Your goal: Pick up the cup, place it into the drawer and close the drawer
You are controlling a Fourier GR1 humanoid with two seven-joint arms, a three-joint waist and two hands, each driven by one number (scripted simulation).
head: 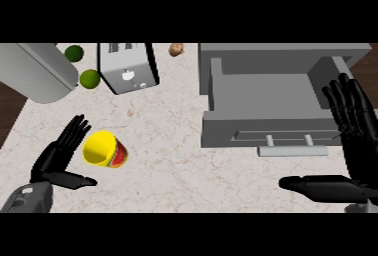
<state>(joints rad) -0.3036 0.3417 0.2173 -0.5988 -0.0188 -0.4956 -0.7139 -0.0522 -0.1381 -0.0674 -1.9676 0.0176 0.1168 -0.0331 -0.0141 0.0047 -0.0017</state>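
Cup: the yellow cup (104, 149) stood on the pale surface (177, 167) at the near left, well apart from the drawer, with its mouth showing. I couldn't tell whether it was upright or tipped.
Left hand: the left hand (53, 161) was just left of the cup, fingers straight and thumb held apart. Its palm faced the cup, placed as I judged to wrap round it. I couldn't tell whether it touched the cup.
Right hand: the right hand (353, 142) hung at the right edge by the drawer's corner, fingers straight, thumb out, holding nothing. It looked to be resting there, handy for the push shut.
Drawer: the grey drawer (221, 131) was pulled out with nothing lying in it, its handle (291, 141) facing near. It sat ready to take the cup.
Clutter: a toaster (129, 67), two limes (89, 78) and a grey vessel (37, 70) sat at the far left, clear of the path to the drawer.
Stage: the grasp had not yet been made.
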